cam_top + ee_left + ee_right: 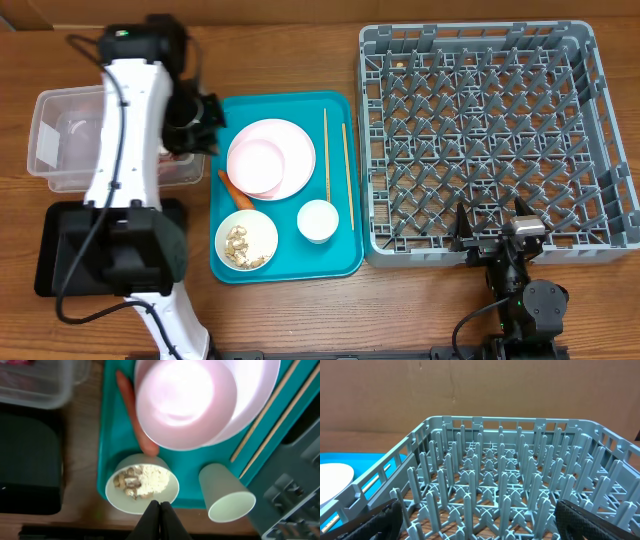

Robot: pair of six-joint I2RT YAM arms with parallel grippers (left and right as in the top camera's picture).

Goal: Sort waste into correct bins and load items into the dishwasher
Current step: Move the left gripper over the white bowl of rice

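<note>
On the surface, overhead: the teal tray (pixel 340 262) carries the pink plate (pixel 300 150), carrot (pixel 233 189), scrap-filled bowl (pixel 246 242) and cup (pixel 318 221). The grey dish rack (pixel 470 35) stands just right of it, with the clear tub (pixel 60 140) and black tray (pixel 60 250) to the left. Right gripper (pixel 494 226) sits at the rack's near wall, parted. Left wrist: left gripper (pixel 160 512), pressed together and holding nothing, hovers above the tray's left edge. Right wrist: rack interior ahead, gripper spread wide.
</note>
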